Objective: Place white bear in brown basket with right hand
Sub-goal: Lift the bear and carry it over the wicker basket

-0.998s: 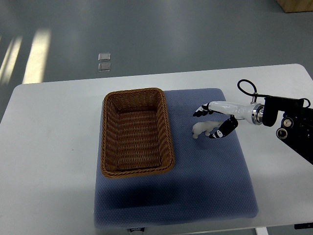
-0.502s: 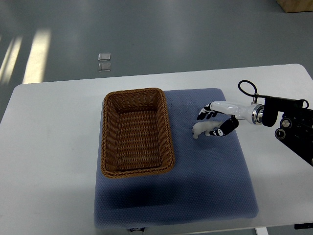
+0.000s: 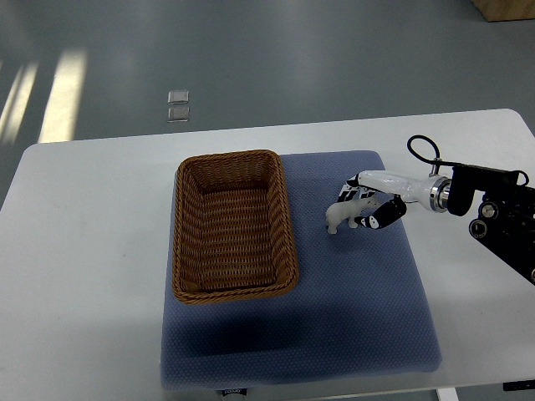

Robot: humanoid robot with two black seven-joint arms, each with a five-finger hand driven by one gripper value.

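The right hand [image 3: 366, 203] curls its fingers around a small, glossy white bear [image 3: 343, 215].

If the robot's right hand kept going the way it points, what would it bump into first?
Past the white bear it grips, the right hand points left, but its height is unclear, so I can't tell whether it would meet the blue-covered table top or the brown basket wall first.
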